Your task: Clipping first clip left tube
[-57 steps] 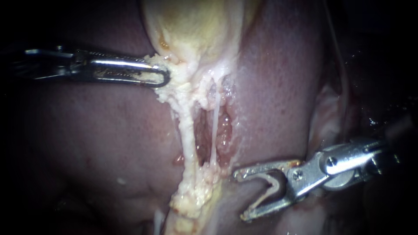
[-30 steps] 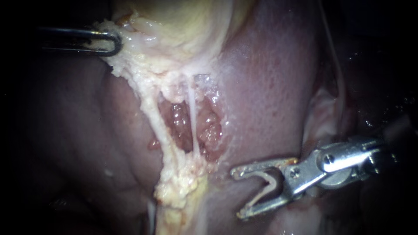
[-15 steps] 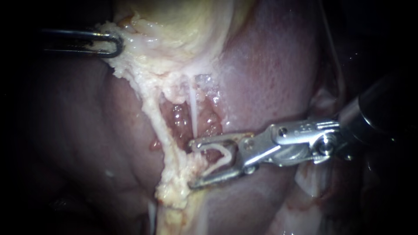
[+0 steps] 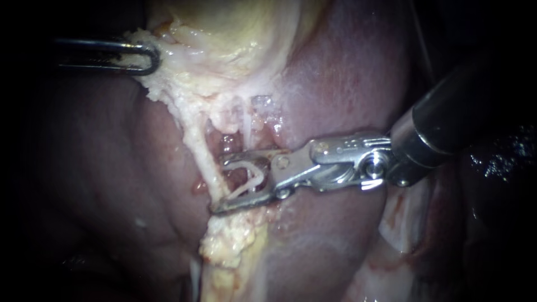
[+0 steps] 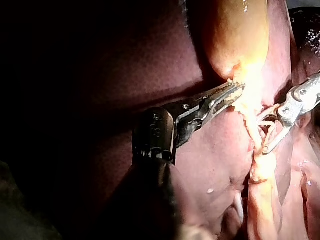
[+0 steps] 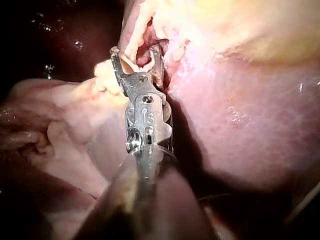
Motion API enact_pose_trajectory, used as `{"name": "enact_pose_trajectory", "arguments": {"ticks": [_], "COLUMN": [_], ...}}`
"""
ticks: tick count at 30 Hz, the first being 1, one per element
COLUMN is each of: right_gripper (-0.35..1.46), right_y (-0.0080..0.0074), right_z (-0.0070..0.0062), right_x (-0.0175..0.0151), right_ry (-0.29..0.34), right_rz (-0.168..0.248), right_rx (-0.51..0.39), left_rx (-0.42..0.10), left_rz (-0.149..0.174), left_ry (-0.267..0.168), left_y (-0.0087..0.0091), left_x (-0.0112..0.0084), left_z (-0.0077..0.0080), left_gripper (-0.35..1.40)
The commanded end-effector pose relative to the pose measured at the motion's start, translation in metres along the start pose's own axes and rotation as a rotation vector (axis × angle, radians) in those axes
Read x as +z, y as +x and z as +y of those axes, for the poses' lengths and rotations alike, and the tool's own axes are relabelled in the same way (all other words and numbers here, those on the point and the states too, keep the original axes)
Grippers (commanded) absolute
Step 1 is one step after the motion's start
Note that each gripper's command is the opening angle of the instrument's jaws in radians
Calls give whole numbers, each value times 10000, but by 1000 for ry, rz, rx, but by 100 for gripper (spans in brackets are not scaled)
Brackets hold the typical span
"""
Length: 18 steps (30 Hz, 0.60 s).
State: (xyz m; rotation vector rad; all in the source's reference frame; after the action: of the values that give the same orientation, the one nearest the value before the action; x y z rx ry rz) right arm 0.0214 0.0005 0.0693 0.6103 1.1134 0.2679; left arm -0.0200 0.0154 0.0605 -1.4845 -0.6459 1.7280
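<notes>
In the endoscope view my left instrument (image 4: 146,56) is shut on the pale fatty edge of the gallbladder (image 4: 235,33), holding it out to the left. The thick fatty left tube (image 4: 198,148) runs down from there. A thin white right tube (image 4: 246,126) runs beside it over raw red tissue. My right instrument (image 4: 221,185) stands open with a white clip (image 4: 251,176) seated in its jaws. The jaw tips reach the left tube; the thin tube passes behind the upper jaw. The right wrist view shows these open jaws (image 6: 136,52) at the tubes.
Dark red liver (image 4: 347,84) lies on both sides of the tubes. A lump of yellow fat (image 4: 229,246) sits below the jaws. In the left wrist view my left instrument (image 5: 232,91) grips below the gallbladder (image 5: 240,35), my right instrument (image 5: 272,132) beside it.
My right instrument has moved left and up from the liver surface to the tubes, its open jaws now reaching the left tube. My left instrument first pulled the gallbladder edge leftward, then held still.
</notes>
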Motion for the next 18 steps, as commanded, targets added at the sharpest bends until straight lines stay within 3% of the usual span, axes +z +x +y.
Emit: {"name": "enact_pose_trajectory", "arguments": {"ticks": [1, 7, 12, 18], "right_gripper": [50, 49, 48, 48], "right_y": [-2, -3, 4, 9], "right_z": [-1, -11, -10, -12], "right_x": [3, 16, 31, 37], "right_ry": [13, 120, 135, 147], "right_rz": [8, 76, 135, 174], "right_rx": [-2, -8, 16, 40], "left_rx": [0, 0, 0, 0], "left_rz": [0, 0, 0, 0], "left_ry": [-1, -1, -1, 0], "left_y": [0, 0, 0, 0], "left_x": [0, 0, 1, 2], "left_z": [0, 0, 0, 0], "left_gripper": [-35, -35, -35, -35]}}
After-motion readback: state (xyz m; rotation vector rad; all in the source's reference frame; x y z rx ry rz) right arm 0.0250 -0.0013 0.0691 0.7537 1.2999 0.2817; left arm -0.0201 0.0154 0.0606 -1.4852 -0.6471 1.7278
